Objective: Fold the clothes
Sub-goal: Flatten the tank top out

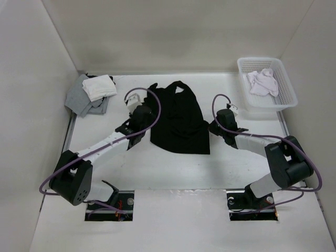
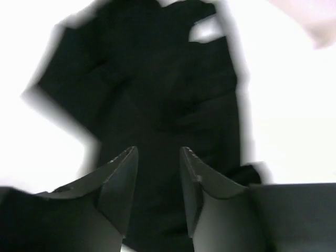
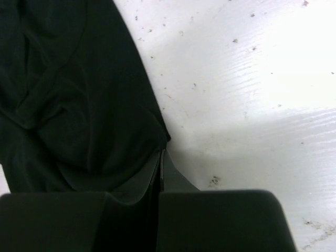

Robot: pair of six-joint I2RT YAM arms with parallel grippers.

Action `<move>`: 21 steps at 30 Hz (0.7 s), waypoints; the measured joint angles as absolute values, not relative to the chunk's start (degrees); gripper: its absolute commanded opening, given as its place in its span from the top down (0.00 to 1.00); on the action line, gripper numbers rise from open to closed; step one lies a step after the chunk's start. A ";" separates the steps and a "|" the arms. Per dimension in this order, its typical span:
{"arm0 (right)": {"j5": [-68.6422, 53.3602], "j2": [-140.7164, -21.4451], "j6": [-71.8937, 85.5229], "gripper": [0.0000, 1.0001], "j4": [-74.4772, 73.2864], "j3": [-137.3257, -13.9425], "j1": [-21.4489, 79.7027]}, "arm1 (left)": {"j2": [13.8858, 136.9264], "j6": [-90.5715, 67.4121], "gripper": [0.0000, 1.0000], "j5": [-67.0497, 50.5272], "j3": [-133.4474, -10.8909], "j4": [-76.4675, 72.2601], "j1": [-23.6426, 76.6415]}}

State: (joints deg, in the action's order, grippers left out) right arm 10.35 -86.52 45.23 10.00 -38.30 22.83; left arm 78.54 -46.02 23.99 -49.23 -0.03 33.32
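The black sleeveless clothes [image 1: 178, 118] lie spread on the white table [image 1: 173, 168], straps toward the far wall. My left gripper [image 1: 148, 116] hovers at the garment's left edge. In the left wrist view its jaws [image 2: 159, 152] stand apart over the black fabric [image 2: 157, 79], with nothing pinched between them. My right gripper [image 1: 212, 126] sits at the garment's right edge. In the right wrist view its fingers [image 3: 163, 152] are pressed together on the fabric's right side edge, low on the table.
A white mesh basket [image 1: 262, 62] at the back right holds a pale cloth [image 1: 262, 82]. A white cloth [image 1: 98, 86] lies on grey cloths [image 1: 79, 98] at the back left. White walls close in the back and both sides.
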 measured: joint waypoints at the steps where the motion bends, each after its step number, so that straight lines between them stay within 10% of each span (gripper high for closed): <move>1: 10.17 -86.50 45.23 1.00 10.39 -38.30 22.83 | 77.12 -46.83 0.72 24.51 -43.75 0.54 31.92; 10: 9.06 -86.26 45.19 1.00 11.31 -37.60 22.83 | 75.48 -51.03 0.49 19.18 -28.32 -0.30 33.30; 12: 8.93 -86.26 45.19 1.00 11.33 -37.47 22.83 | 75.50 -51.42 0.56 17.72 -27.46 -2.96 34.13; 15: 8.67 -86.26 45.23 1.00 11.75 -37.45 22.83 | 77.80 -51.72 0.94 16.23 -27.44 -6.70 34.30; 21: 8.51 -86.26 46.11 1.00 14.41 -36.73 23.20 | 76.99 -52.12 1.00 17.80 -29.47 -3.90 34.70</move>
